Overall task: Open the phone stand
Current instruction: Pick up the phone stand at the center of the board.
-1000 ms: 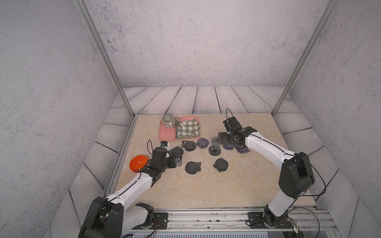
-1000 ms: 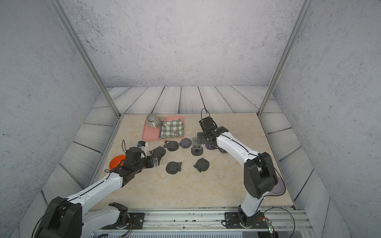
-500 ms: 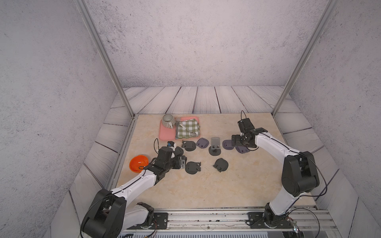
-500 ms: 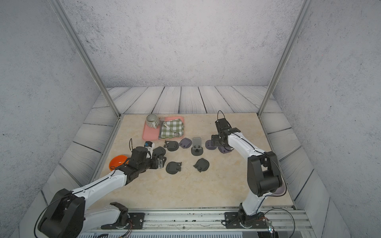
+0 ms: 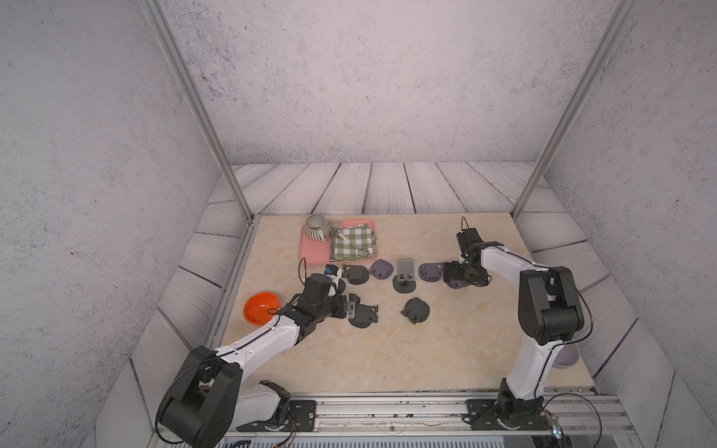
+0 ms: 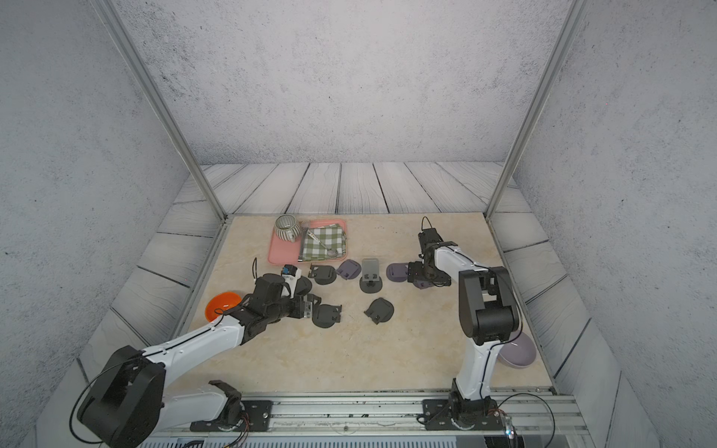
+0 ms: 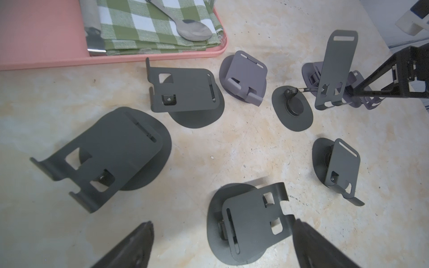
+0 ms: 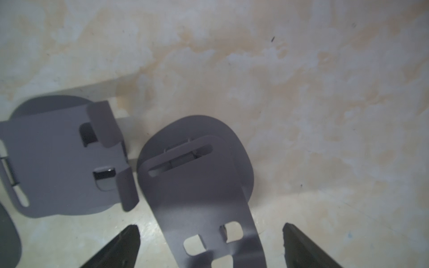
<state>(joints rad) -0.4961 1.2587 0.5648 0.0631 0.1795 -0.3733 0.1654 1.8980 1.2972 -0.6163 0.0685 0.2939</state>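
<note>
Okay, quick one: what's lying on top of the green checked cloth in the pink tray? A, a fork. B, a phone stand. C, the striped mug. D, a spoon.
D: a metal spoon rests on the green checked cloth in the pink tray, while the striped mug stands beside the cloth, not on it.

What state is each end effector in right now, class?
Left end effector: open, empty, by a dark phone stand.
Right end effector: open, empty, by a purple phone stand.
</note>
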